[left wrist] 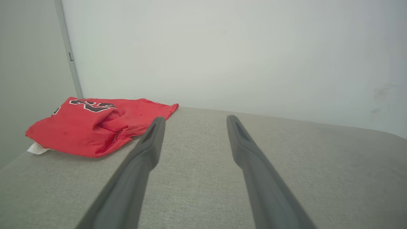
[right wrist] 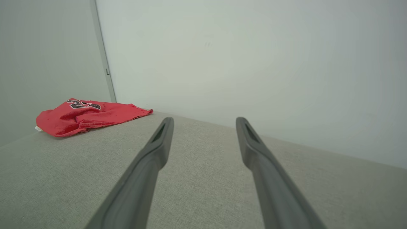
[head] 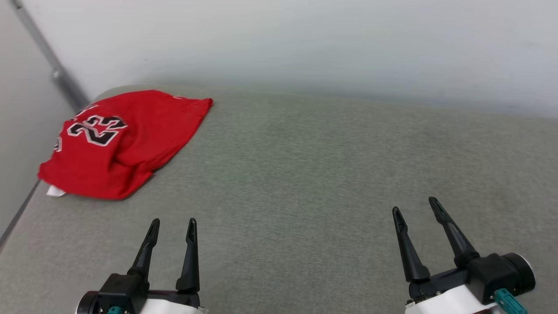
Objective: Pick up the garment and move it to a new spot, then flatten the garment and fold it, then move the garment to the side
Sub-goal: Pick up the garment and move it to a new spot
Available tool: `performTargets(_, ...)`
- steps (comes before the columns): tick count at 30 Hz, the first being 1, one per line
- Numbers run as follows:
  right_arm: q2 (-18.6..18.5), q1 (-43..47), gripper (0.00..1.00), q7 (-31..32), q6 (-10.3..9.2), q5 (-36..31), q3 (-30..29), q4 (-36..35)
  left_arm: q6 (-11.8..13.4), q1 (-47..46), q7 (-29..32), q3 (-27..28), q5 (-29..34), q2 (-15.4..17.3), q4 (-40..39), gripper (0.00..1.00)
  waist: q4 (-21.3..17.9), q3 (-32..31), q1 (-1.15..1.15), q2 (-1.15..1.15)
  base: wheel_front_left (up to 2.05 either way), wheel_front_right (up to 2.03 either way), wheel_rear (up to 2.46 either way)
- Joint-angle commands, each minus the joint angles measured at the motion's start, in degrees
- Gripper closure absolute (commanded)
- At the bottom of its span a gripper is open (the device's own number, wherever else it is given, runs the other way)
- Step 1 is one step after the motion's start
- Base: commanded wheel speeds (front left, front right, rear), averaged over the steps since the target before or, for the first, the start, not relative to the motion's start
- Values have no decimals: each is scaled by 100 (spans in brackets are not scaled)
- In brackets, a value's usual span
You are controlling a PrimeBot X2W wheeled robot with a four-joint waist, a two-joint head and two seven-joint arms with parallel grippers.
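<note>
Since the garment (head: pixel 117 144) lies bunched ahead & left of the L gripper (head: pixel 173 221), long axis slanting away, L arm's nearer; R gripper (head: pixel 414 204) well right. Both open, empty.

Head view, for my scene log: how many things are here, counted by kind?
Garments: 1, the garment, red and crumpled at the far left.
Grippers: 2, left gripper and right gripper, both open and empty.
Surfaces: 1, the grey fabric surface under it all.
Total: 4
</note>
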Motion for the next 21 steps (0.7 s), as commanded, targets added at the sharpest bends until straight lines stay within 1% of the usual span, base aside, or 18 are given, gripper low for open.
performTargets(1,1,27,0,-11,-2,-23,38,-1,-5,22,-15,31,-30,-3,4,0,329,-15,0,0,0,0,0)
performTargets(6,1,-15,0,-11,-2,-15,123,10,-41,83,-14,111,-4,-2,11,0,725,-27,0,0,0,0,0)
performTargets(10,1,-16,0,-11,-2,-5,230,31,-15,133,-15,168,-37,-3,-1,0,976,-52,0,0,0,0,0)
performTargets(14,0,20,0,-11,-2,49,318,45,-43,173,-15,199,-22,-3,6,0,1164,-96,0,0,0,0,0)
performTargets(16,0,62,0,-11,-2,98,323,50,-16,181,-15,237,-115,-3,28,0,1247,-127,0,0,0,0,0)
performTargets(21,0,89,0,-11,-2,71,392,67,-74,205,-15,250,-88,-3,35,0,1373,-193,0,0,0,0,0)
